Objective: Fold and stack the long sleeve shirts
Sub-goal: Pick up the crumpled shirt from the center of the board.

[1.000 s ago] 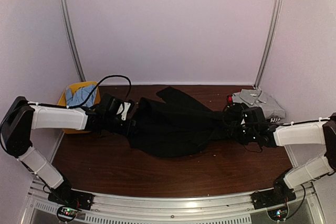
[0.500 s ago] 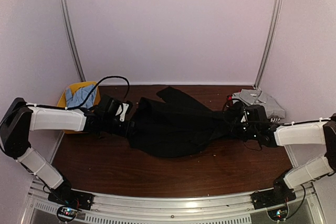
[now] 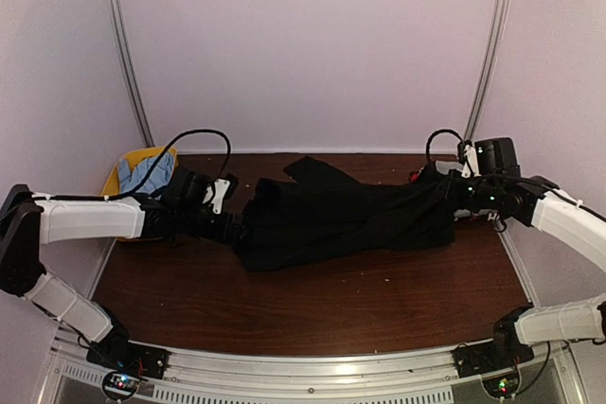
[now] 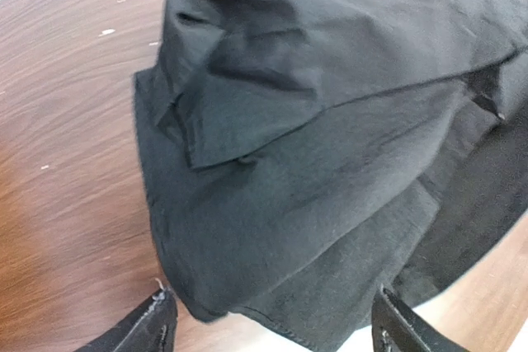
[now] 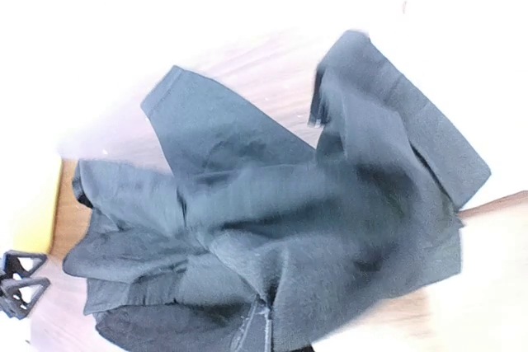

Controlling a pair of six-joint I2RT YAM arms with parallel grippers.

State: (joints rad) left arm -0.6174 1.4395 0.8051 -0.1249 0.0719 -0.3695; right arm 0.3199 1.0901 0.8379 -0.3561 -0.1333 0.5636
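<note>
At the far left of the worktop [image 3: 312, 314], by the back corner, sits a yellow basket [image 3: 115, 180] with a blue cloth [image 3: 150, 173] in it. Just to its right the left arm reaches in low, and the left gripper [image 3: 235, 229] meets the left end of the black shirt [image 3: 341, 217]. The left wrist view shows its jaws spread wide, one dark fingertip [image 4: 157, 326] at each lower corner. The rumpled hem of the shirt lies between and just ahead of them, loose and not pinched.

The black shirt stretches across the middle of the brown worktop in a long, bunched band. Its left end is heaped in folds, and one flap points toward the back wall. From the middle to the right the cloth narrows and rises off the wood.

On the right, the right gripper [image 3: 445, 198] is held above the worktop with its jaws pressed together on the right end of the black shirt. Seen from the right wrist, the cloth gathers to a pinched point at the jaws [image 5: 264, 337] and fans out from there toward the far end.
</note>
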